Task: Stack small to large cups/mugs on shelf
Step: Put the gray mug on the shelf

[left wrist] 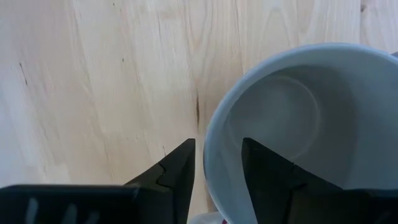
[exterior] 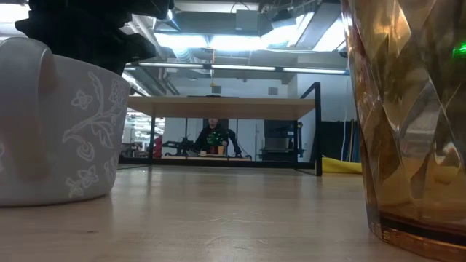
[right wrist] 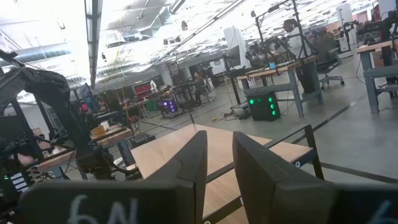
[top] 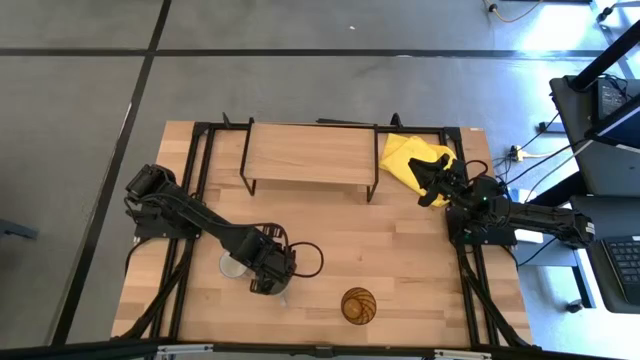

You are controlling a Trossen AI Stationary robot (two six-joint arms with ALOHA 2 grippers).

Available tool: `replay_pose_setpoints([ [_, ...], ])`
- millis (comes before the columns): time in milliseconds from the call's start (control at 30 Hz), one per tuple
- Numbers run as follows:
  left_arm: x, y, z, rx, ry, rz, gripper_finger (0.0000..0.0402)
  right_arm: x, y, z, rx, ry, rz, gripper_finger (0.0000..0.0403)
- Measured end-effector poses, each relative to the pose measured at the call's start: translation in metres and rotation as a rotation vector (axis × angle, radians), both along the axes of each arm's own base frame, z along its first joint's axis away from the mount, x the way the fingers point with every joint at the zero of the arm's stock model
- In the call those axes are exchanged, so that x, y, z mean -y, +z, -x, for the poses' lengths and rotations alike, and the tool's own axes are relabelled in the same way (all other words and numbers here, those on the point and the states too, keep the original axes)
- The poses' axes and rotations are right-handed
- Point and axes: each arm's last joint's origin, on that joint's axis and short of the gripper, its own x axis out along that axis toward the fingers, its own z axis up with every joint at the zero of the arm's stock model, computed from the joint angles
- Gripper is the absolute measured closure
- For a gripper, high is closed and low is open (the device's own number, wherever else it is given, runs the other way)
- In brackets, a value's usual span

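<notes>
A pale mug (left wrist: pixel 298 124) with a raised flower pattern (exterior: pixel 65 131) stands upright on its base on the table. My left gripper (left wrist: pixel 217 143) hangs over it, pointing down and open, one finger outside the wall and one inside. In the high view that gripper (top: pixel 268 278) sits next to a pale mug (top: pixel 232 266); whether this is the same mug I cannot tell. The amber tumbler (top: pixel 359 305) stands upright near the front edge. The shelf (top: pixel 310 155) stands at the back. My right gripper (top: pixel 432 188) waits at the right, narrowly open and holding nothing. My left gripper comes from above and stands astride the mug's rim (left wrist: pixel 214 168), the outer finger (left wrist: pixel 177 171) beside the wall and the inner finger (left wrist: pixel 267 168) in the hollow. Whether either finger touches the wall I cannot tell. The mug rests on the table.
A yellow cloth (top: pixel 408 160) lies at the back right beside the shelf, under my right gripper. A dark loop (top: pixel 306 258) lies just right of my left gripper. A person (exterior: pixel 212 137) sits far behind the table. Bare wood lies between the shelf and the tumbler.
</notes>
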Motion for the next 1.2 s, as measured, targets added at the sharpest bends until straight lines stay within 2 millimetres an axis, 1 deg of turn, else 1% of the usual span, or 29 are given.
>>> replay_pose_setpoints([
  [733, 0.0033, 0.0009, -0.0032, 0.044, 0.041, 0.032, 0.0276, 0.0, -0.0001, 0.0, 0.0, 0.0, 0.0, 0.0324],
  [967, 0.0021, 0.0011, -0.0038, 0.067, 0.048, -0.013, 0.0276, 0.0, -0.0001, 0.0, -0.001, 0.0, 0.001, 0.0324],
  [1200, 0.0023, 0.001, -0.0036, 0.06, 0.046, -0.001, 0.0276, 0.0, 0.0, 0.0, 0.0, 0.0, 0.001, 0.0324],
])
